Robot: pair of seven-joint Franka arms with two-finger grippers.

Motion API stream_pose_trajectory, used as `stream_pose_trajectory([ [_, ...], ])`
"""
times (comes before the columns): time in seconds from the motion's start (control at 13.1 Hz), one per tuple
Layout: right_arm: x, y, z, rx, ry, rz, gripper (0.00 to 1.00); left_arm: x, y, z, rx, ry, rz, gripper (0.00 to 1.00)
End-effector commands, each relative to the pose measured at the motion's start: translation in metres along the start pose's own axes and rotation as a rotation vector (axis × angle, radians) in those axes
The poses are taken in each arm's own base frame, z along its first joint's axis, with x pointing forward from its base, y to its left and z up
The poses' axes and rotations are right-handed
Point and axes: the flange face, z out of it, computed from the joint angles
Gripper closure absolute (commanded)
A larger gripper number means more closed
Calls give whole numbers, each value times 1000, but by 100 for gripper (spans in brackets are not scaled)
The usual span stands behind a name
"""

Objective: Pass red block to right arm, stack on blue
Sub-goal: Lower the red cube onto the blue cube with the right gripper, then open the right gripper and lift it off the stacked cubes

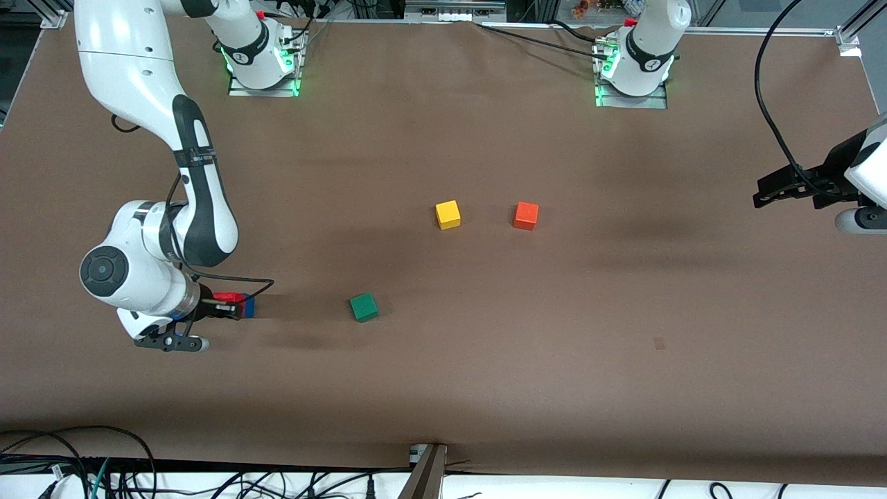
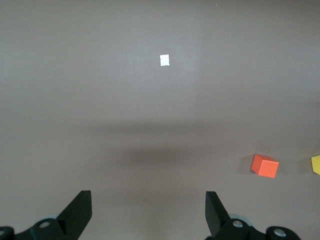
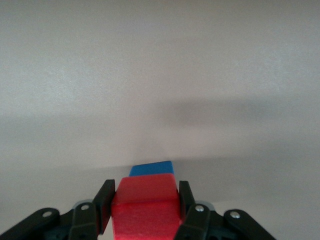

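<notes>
Holding red block (image 3: 145, 210) clamped, right gripper (image 1: 225, 308) lower left over blue (image 3: 151, 168); left gripper (image 2: 149, 210) wide, empty. You risk off-centre release toppling stack.

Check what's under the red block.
The blue block sits under the red block, which the right gripper grips. Only a blue sliver shows; whether they touch is hidden.

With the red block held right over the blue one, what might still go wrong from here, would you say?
1. The right gripper is shut on the red block, with the blue block mostly hidden under it; if they are misaligned, the red block may tip off on release.
2. The fingers reach low beside the stack, so opening or withdrawing could nudge the blue block.
</notes>
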Motion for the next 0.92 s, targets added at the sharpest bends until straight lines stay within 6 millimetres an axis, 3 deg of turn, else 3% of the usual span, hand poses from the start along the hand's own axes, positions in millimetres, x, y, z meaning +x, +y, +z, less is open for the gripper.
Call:
stream_pose_trajectory([
  [0.0, 0, -2, 0, -14, 7, 5, 62, 3, 2, -5, 28, 5, -7, 0],
  [0.08, 0, -2, 0, -14, 7, 5, 50, 3, 2, -5, 28, 5, -8, 0],
  [0.15, 0, -2, 0, -13, 7, 7, 30, 3, 2, -5, 28, 5, -7, 0],
  [0.38, 1, -3, -3, -11, 11, 5, 1, 3, -2, -5, 28, 6, -10, 0],
  [0.61, 5, -1, -13, -10, 28, -9, 1, 3, 3, -5, 29, 6, -7, 0],
  [0.84, 9, 15, -24, -8, 47, 13, 0, 3, 3, -5, 29, 6, -7, 0],
])
